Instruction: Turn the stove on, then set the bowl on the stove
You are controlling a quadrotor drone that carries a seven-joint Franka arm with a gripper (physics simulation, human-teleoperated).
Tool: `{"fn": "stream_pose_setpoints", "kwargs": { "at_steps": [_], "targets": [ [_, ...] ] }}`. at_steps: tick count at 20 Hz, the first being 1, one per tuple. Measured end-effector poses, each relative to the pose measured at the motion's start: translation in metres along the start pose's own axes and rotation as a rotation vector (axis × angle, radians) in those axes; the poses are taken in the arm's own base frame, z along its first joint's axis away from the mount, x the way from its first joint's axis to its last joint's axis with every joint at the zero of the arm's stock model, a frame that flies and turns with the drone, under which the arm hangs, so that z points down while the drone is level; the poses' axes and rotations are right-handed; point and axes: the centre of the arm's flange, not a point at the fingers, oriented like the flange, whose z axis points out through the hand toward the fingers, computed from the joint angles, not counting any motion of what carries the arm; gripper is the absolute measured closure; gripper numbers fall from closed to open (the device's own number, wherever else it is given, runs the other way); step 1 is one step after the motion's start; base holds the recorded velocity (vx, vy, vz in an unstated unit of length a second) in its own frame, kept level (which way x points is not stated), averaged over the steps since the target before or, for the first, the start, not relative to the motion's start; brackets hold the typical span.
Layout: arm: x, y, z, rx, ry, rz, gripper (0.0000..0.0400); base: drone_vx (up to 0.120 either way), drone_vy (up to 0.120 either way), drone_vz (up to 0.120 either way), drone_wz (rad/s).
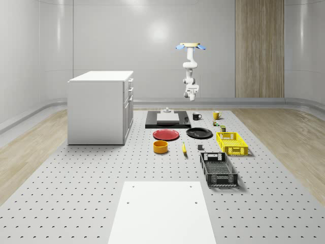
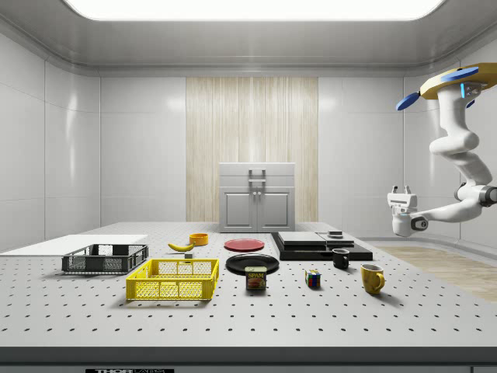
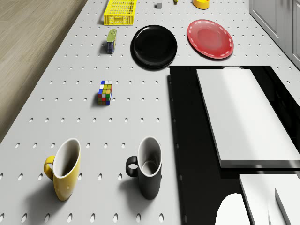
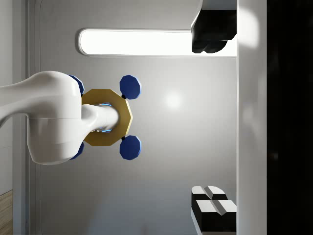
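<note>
The stove (image 1: 152, 123) is a flat black slab with a white block on top; its bare black surface (image 3: 187, 140) lies beside the two mugs, and it also appears low in the side view (image 2: 311, 250). The orange bowl (image 1: 160, 147) sits on the table in front of the red plate, well away from the stove, and is also visible as a bowl (image 2: 199, 239) and bowl (image 3: 202, 3). The drone (image 1: 189, 46) hovers high over the table's far end, behind the stove. Its arm bends down and back up, so the gripper (image 2: 401, 189) points upward, open and empty. The gripper (image 4: 212, 122) faces the ceiling and the drone's underside.
On the table are a red plate (image 1: 166, 134), black plate (image 1: 199, 133), banana (image 1: 184, 148), yellow crate (image 1: 231, 143), black crate (image 1: 218, 169), black mug (image 3: 149, 168), yellow mug (image 3: 64, 169), a puzzle cube (image 3: 105, 92) and a can (image 3: 111, 41). A white cabinet (image 1: 100, 107) stands at the whole-scene view's left.
</note>
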Motion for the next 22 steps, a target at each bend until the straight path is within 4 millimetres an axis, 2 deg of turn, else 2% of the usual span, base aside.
{"fn": "stream_pose_setpoints", "kwargs": {
  "at_steps": [6, 22],
  "targets": [
    [-0.0003, 0.0002, -0.0004, 0.003, 0.004, 0.0, 0.0, 0.0, -0.007, 0.0, 0.0],
    [-0.0023, 0.0, -0.0005, 0.0, 0.024, 0.0, 0.0, 0.12, -0.12, 0.0, 0.0]
  ]
}}
